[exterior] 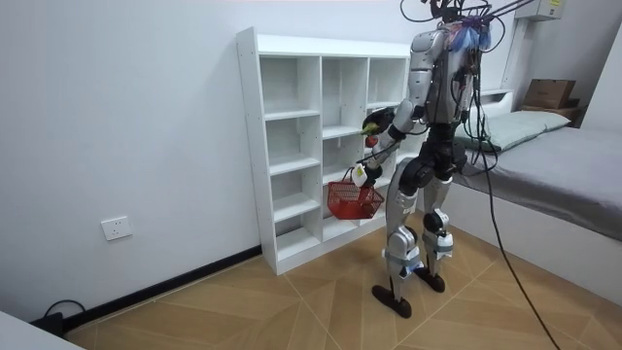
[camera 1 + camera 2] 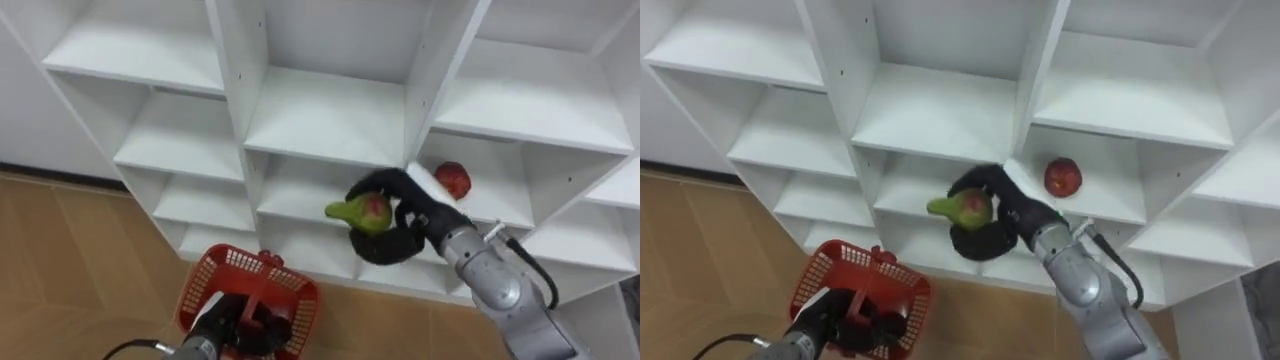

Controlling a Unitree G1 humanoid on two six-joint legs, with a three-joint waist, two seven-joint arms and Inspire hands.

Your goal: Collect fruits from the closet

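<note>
My right hand (image 2: pixel 398 228) (image 2: pixel 985 240) is shut on a green pear with a red blush (image 2: pixel 362 212) (image 2: pixel 965 208), held in front of the white closet's middle shelves. A red apple (image 2: pixel 453 180) (image 2: pixel 1063 176) lies on the shelf just right of it. Low down, my left hand (image 2: pixel 228 322) (image 2: pixel 830 315) is shut on the handle of a red mesh basket (image 2: pixel 290 290) (image 2: pixel 840 270), below and left of the pear. In the room view I stand facing the closet (image 1: pixel 292 146), the basket (image 1: pixel 352 199) hanging at hip height and the pear (image 1: pixel 370 125) raised.
The white closet (image 2: pixel 330 120) has open cubbies in four columns with thin upright dividers. Wooden floor (image 2: pixel 70 270) lies below on the left. In the room view a bed (image 1: pixel 564 165) stands behind me at the room view's right.
</note>
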